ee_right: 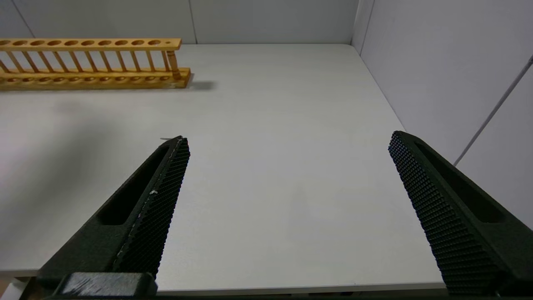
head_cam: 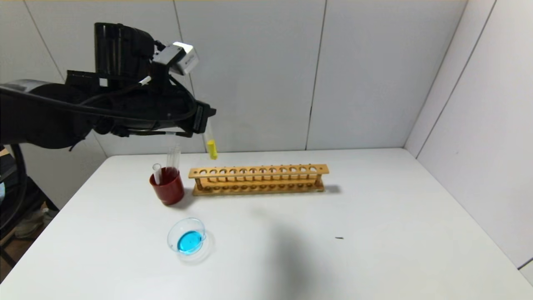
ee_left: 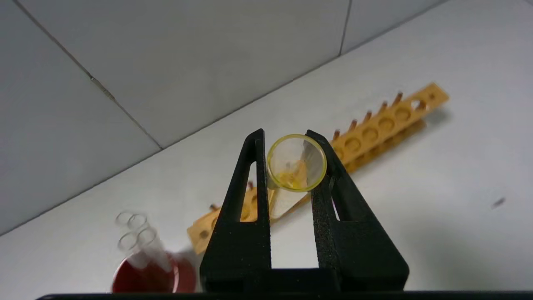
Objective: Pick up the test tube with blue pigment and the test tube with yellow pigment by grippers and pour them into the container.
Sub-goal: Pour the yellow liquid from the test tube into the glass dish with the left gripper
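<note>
Between the left end effector's (ee_left: pixel 291 160) closed black jaws, high above the far-left worktop (head_cam: pixel 374 233), the slim clear glass test tube with yellow pigment (head_cam: pixel 211 146) hangs upright over the wooden rack's (head_cam: pixel 258 179) left end. Carry it level and nearward to the shallow clear glass container (head_cam: pixel 187 237), already holding blue liquid, then tip slowly with the mouth low over the rim. Off to the right, the right end effector (ee_right: pixel 287 208) rests wide open, holding nothing.

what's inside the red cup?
The red cup holds several colourless clear tubes, leaning and standing above its rim. Its opaque wall hides their lower ends, and any liquid can't be judged.
</note>
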You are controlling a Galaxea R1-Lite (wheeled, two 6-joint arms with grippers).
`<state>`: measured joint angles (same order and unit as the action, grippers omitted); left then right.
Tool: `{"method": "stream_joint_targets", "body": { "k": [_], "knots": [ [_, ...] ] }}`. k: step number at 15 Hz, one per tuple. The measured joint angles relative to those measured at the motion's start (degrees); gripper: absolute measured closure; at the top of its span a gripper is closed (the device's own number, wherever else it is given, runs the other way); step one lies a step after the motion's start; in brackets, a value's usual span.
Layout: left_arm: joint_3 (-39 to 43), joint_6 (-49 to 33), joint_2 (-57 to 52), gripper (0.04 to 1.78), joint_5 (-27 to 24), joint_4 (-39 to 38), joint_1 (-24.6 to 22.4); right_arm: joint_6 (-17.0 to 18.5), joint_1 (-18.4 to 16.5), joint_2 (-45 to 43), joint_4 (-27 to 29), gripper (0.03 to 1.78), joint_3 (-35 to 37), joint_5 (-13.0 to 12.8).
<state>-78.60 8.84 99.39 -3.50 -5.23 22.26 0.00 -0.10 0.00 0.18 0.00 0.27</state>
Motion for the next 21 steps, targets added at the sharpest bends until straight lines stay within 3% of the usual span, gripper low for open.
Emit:
{"method": "stream_joint_targets", "body": {
  "k": [10,17,21],
  "knots": [
    [23.9,45.2,-13.1,1.48,1.5,0.5,-2.0,0.0,0.0,0.0,0.0,0.06,0.0,0.0],
    [31.0,65.4,-15.5,1.48,1.5,0.1,-2.8,0.0,0.0,0.0,0.0,0.06,0.0,0.0],
    [34.2,68.1,-17.2,1.48,1.7,-0.3,-2.7,0.0,0.0,0.0,0.0,0.06,0.0,0.0]
  ]
}}
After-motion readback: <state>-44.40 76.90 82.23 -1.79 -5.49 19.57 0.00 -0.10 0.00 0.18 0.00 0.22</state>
